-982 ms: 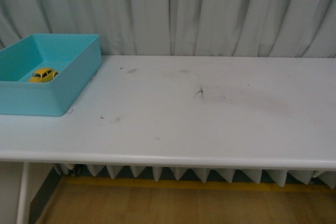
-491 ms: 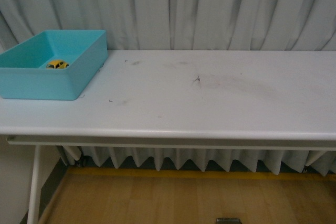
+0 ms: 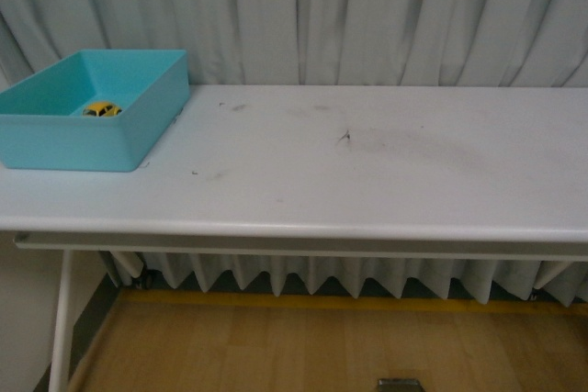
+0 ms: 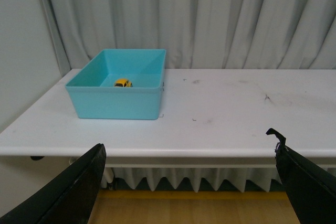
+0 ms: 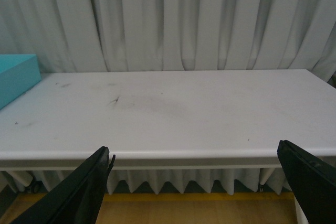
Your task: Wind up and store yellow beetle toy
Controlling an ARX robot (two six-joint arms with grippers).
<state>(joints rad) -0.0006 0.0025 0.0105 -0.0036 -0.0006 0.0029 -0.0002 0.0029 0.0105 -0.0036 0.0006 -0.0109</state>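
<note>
A: Front view? 
B: The yellow beetle toy (image 3: pixel 102 109) sits inside the teal bin (image 3: pixel 55 146) at the table's (image 3: pixel 367 190) back-left corner; it looks stored.

A: Wrist views? 
B: Left gripper (image 4: pixel 189 182) and right gripper (image 5: pixel 202 184) are both spread, empty, off the front edge. Whether the toy is wound up can't be told.

All three views face the white table (image 3: pixel 367 181) from off its near edge.

White table (image 3: pixel 367 181) on white legs, top scuffed with dark marks — teal bin (image 3: pixel 64 140) sits at far-left corner.
</note>
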